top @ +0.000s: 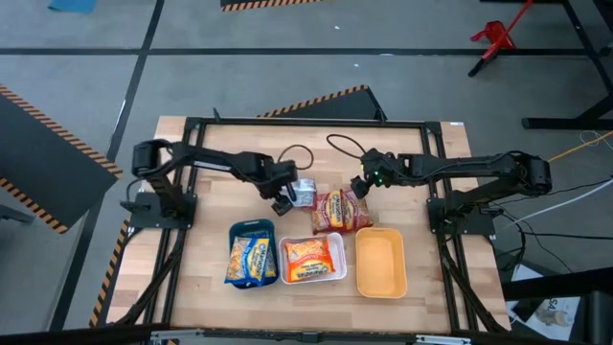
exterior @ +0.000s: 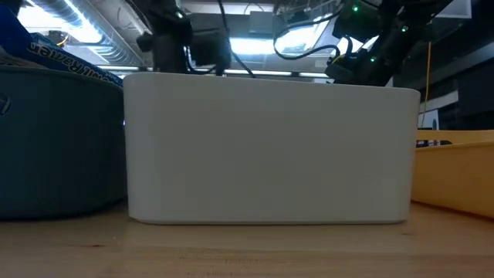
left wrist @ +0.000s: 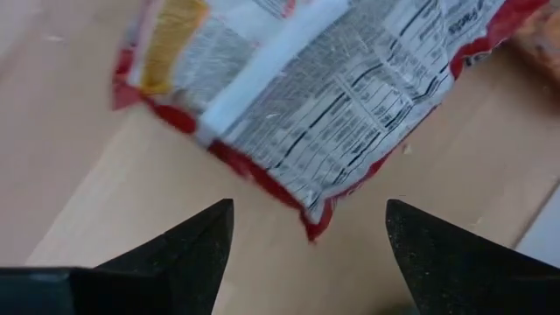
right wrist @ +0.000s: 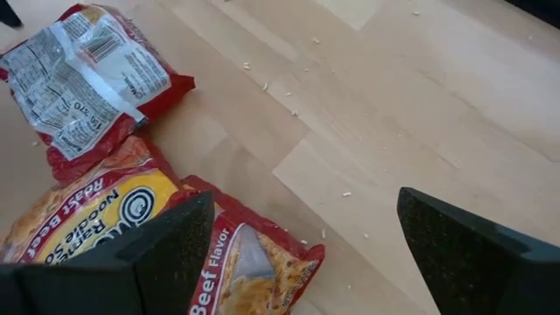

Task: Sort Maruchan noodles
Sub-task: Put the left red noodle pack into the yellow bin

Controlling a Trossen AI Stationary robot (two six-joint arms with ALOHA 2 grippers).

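Left gripper, frame centre, stands part open and empty over a face-down red packet; right gripper open, likewise empty. Step: picking; next requires descent and closing.

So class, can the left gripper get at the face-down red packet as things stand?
Probably yes. The left gripper is open just above the face-down red packet, which lies against another red packet, with nothing between it and the gripper.
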